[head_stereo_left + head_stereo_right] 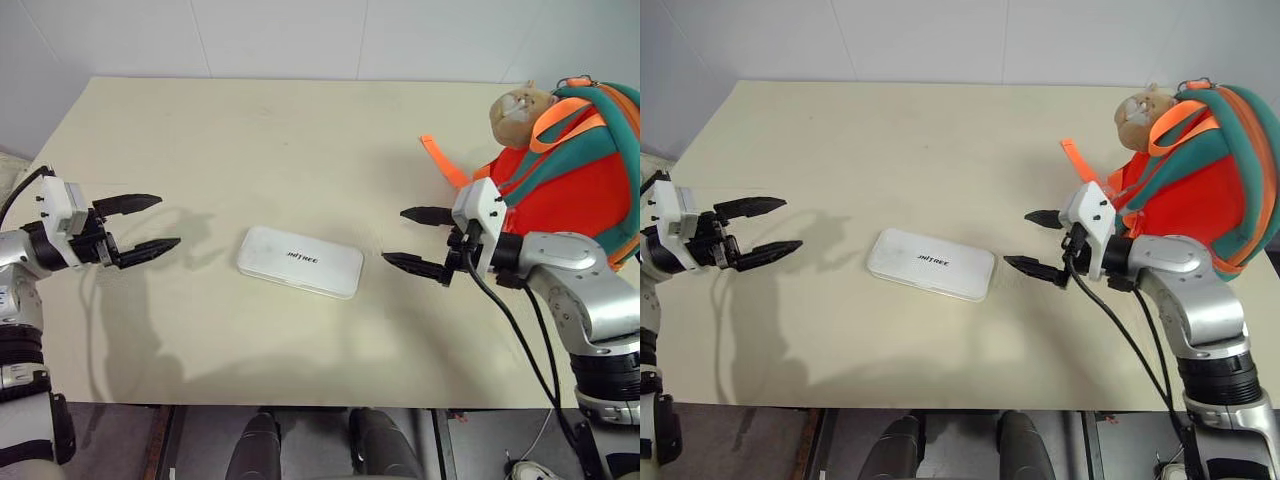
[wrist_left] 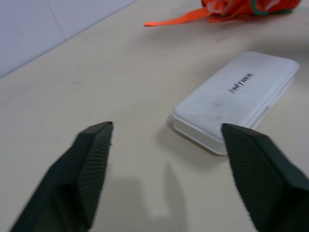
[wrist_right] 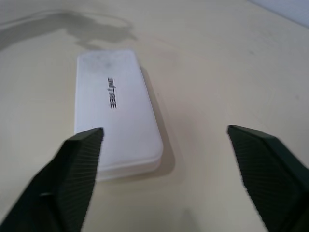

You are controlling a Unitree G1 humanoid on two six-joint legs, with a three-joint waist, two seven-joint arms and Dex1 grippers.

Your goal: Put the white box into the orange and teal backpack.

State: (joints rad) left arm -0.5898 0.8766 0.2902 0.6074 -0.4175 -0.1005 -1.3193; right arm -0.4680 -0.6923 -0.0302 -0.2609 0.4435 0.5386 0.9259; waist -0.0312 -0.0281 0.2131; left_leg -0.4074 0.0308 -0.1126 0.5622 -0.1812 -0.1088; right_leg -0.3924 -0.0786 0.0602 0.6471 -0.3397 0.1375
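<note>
The white box [image 1: 300, 261] lies flat in the middle of the beige table [image 1: 270, 140], dark lettering up; both wrist views show it too, as the white box [image 2: 236, 99] and the white box [image 3: 116, 111]. My left gripper [image 1: 142, 226] hovers open to the box's left, a hand's width away, pointing at it. My right gripper [image 1: 417, 241] is open close to the box's right end, nothing between its fingers. The orange and teal backpack [image 1: 575, 175] sits at the table's right edge behind my right arm, a tan plush animal [image 1: 520, 108] on top.
An orange strap [image 1: 442, 160] trails from the backpack onto the table toward the middle. White walls stand behind the table's far edge. The table's front edge runs just below both arms.
</note>
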